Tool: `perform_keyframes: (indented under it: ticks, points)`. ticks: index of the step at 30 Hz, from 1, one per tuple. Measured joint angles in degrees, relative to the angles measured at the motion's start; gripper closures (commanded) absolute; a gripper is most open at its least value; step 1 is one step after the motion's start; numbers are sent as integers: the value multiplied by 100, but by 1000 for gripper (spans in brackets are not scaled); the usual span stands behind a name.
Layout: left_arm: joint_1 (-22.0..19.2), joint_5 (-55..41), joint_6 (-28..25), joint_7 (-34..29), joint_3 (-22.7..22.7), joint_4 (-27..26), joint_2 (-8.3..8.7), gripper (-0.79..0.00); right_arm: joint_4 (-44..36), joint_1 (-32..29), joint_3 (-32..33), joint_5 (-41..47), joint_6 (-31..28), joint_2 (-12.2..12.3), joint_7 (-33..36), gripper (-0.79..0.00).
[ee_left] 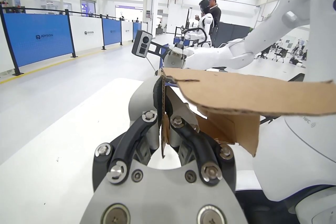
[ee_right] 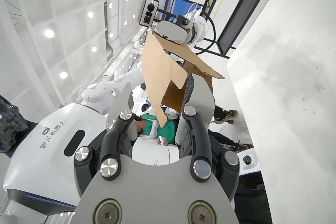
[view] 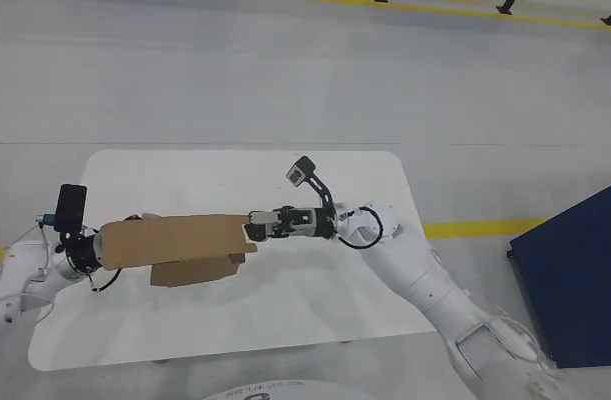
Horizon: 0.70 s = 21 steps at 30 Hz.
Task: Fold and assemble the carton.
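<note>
A flat brown carton (view: pixel 170 245) hangs lengthwise above the white table (view: pixel 315 300), with a lower flap drooping toward the table's front. My left gripper (view: pixel 93 252) holds its left end; in the left wrist view the fingers (ee_left: pixel 157 93) are shut on the cardboard edge (ee_left: pixel 163 114), and the carton (ee_left: pixel 249 96) stretches away toward the other arm. My right gripper (view: pixel 253 226) is at the carton's right end. Seen from the right wrist, that gripper (ee_right: pixel 162 88) stands open, its fingers (ee_right: pixel 199 96) wide apart, with a carton (ee_right: pixel 160 70) flap lying between them, close to one pad.
The table's far half and its front right part lie bare around the arms. A dark blue panel (view: pixel 585 280) stands off the table's right side. A yellow line (view: pixel 465 230) runs along the floor behind it.
</note>
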Motion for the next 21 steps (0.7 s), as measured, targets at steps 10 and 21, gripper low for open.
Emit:
perform_keyframes:
  ticks: [10,21]
  points:
    - [-169,94,0,78,144,48,-24,0,329,263,-257,218,219,-163,364,-394]
    - [-175,389,0,78,116,39,-43,0,727,552,-577,536,402,-377,818,-369]
